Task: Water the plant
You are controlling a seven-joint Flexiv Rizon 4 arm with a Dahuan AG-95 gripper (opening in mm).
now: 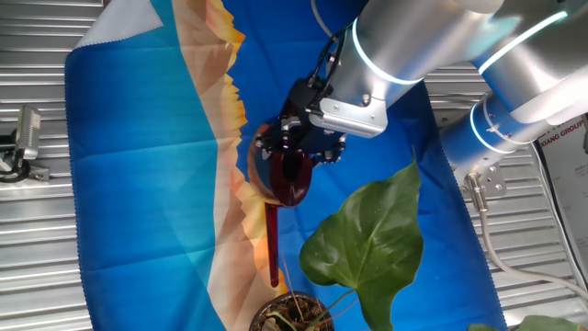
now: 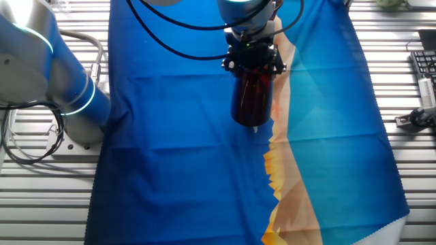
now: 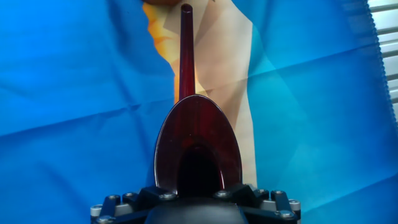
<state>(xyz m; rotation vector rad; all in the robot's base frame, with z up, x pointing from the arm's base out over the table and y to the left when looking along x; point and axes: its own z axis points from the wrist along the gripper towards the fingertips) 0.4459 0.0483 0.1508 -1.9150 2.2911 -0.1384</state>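
Observation:
My gripper (image 1: 296, 147) is shut on the dark red translucent watering can (image 1: 288, 179) and holds it above the blue cloth. The can's long spout (image 1: 273, 244) points toward the plant; its tip ends just short of the pot (image 1: 292, 313) at the bottom edge. The plant has a large heart-shaped green leaf (image 1: 372, 239) right of the spout. In the other fixed view the can (image 2: 253, 99) hangs under the gripper (image 2: 253, 60); the plant is out of view. In the hand view the can body (image 3: 198, 143) and spout (image 3: 186, 53) fill the middle; the gripper (image 3: 196, 196) is at the bottom.
A blue and orange cloth (image 1: 147, 184) covers the ribbed metal table. A small metal fixture (image 1: 23, 142) sits at the left edge. The arm's base (image 2: 68, 88) stands beside the cloth. A keyboard and a tool (image 2: 419, 116) lie at the far right.

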